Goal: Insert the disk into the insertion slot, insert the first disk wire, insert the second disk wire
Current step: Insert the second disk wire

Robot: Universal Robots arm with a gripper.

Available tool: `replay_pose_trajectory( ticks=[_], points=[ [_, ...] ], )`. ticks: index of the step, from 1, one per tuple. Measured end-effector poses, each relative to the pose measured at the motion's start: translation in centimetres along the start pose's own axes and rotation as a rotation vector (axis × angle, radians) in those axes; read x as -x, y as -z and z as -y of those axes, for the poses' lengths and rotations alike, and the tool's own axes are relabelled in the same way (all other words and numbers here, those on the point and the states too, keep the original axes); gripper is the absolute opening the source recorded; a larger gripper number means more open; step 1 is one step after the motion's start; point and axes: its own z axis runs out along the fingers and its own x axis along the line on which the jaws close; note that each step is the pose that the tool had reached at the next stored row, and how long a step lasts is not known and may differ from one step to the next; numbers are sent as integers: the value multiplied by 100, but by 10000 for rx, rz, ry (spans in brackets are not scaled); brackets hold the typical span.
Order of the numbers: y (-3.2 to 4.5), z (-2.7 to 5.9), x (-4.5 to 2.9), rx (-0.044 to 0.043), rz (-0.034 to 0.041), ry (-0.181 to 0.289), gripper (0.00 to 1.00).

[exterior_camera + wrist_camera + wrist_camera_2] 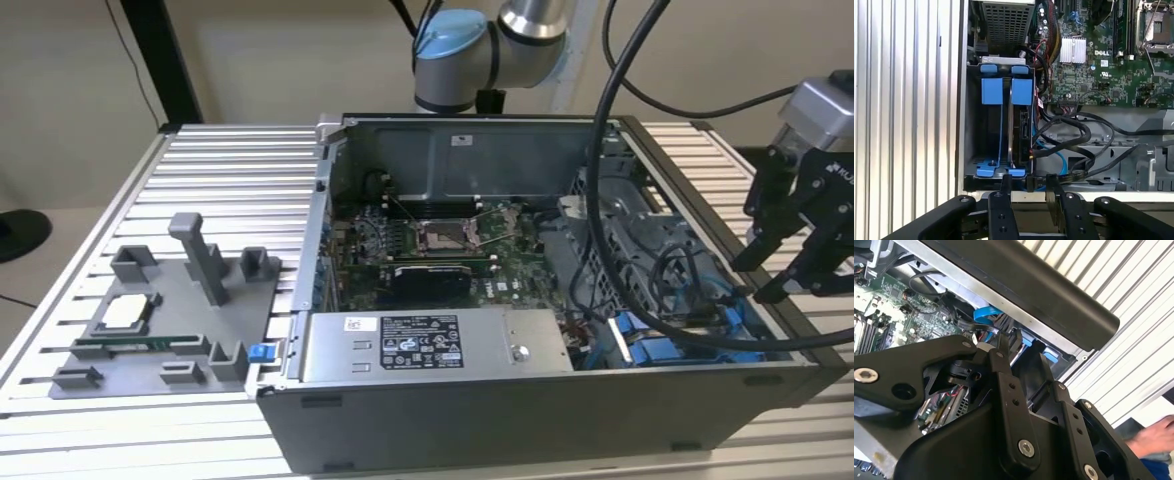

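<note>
The gripper (1029, 189), matte black with bolted link arms, hung over the case rim with its jaws apart and nothing between them. Just beyond its fingertips (1005, 184) the disk (1023, 125) stood on edge inside the insertion slot (971, 125), a grey sheet-metal bay with glossy blue plastic tabs. In the exterior view that bay sat at 4 o'clock of the open computer case (534, 425). Round black cables (1069, 131) and a thin blue cable (1061, 161) looped just beside the disk; whether any was plugged in could not be told. A perforated cage (1006, 22) and a finned heat sink (1074, 50) lay beyond the bay. At the case's 6 o'clock lay a grey power-supply box (521, 345) with a white printed label. All rested on a ribbed aluminium table (220, 175).
</note>
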Motion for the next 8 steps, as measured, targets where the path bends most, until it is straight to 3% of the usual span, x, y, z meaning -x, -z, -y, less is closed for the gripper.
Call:
replay_pose_trajectory(
  ticks=[8],
  points=[
    [-13,-4,-1,-3,0,0,100]
  ],
)
